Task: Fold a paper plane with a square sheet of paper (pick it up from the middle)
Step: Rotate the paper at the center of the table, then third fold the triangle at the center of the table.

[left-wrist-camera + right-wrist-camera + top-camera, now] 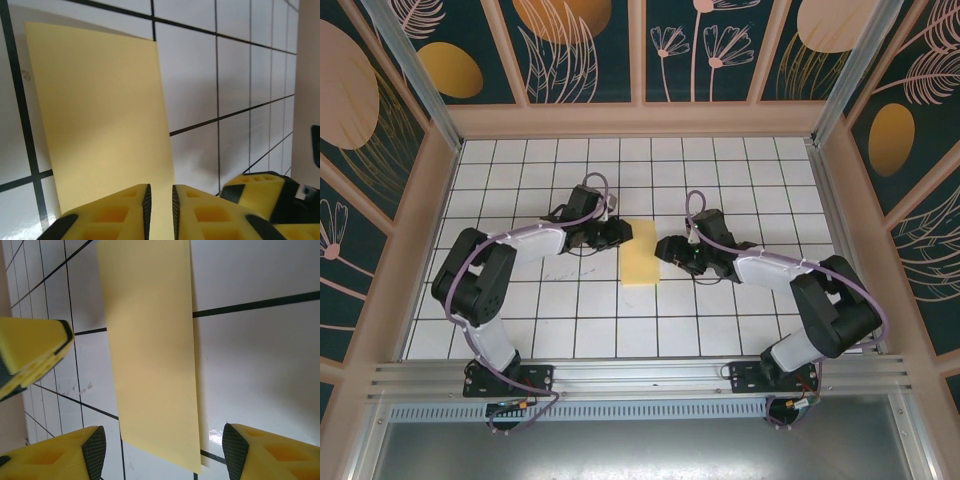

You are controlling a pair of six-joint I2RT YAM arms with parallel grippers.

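pale-yellow plain paper [640, 253], white black-gridded table [750, 170]

Two arms of matching build — black joint housings linked by pale grey-white segments, with lilac cables looping along each — rise from black base plates bolted to an aluminium rail. The left gripper [160, 210] and right gripper [162, 455] carry yellow honeycomb-moulded fingers [117, 212] faced with black ribbed pads.

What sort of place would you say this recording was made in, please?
Probably a purpose-built robot test enclosure, not a home or workshop: a white gridded table top, walls with decorative leaf-print panels, an aluminium rail carrying two arms, and a yellow paper between them.
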